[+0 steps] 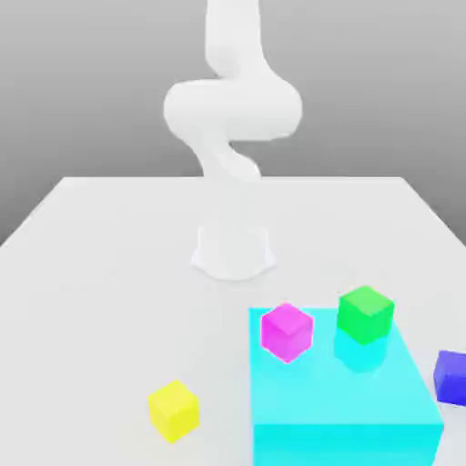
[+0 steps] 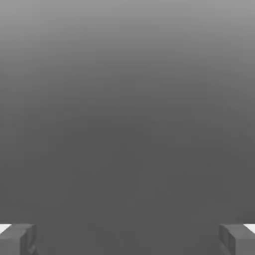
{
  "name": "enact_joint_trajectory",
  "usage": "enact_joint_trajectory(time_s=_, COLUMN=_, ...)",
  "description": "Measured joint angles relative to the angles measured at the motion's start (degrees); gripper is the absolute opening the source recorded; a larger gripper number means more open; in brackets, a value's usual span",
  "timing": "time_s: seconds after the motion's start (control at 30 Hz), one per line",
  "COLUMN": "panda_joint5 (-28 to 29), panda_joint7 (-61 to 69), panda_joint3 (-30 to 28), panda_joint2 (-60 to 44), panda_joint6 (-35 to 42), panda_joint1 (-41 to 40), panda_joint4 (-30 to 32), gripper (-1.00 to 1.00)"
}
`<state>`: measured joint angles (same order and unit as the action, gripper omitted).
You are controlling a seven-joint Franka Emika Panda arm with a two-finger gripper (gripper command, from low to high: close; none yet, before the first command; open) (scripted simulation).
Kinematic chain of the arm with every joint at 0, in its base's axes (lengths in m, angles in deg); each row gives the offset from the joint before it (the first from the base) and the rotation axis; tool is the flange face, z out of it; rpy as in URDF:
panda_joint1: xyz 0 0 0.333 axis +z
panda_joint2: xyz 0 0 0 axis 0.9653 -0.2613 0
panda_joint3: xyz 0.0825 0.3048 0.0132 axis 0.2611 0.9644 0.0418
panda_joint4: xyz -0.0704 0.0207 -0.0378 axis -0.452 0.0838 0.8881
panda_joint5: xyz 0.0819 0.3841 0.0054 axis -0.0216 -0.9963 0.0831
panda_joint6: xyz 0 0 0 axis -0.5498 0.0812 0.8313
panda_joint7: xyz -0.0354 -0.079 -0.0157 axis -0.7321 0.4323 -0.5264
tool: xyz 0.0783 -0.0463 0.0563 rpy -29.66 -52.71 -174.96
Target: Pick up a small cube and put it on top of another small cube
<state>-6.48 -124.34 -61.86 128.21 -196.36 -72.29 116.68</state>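
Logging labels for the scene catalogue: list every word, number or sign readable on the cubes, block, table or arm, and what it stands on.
None: no text, number or sign on the blue cube, green cube, magenta cube, yellow cube, cyan block, table or arm.

White arm (image 1: 232, 109) on table (image 1: 91, 237), deep-blue cube (image 1: 451, 377) beside cyan block (image 1: 341, 400)
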Motion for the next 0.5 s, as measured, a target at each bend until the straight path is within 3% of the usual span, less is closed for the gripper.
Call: enact_joint_trajectory(time_s=0.5, panda_joint5=1.2, panda_joint7=16.8, panda_joint3=7.9, panda_joint2=-31.4, panda_joint6=-11.3, panda_joint1=13.4, panda_joint4=3.2, gripper=0.0)
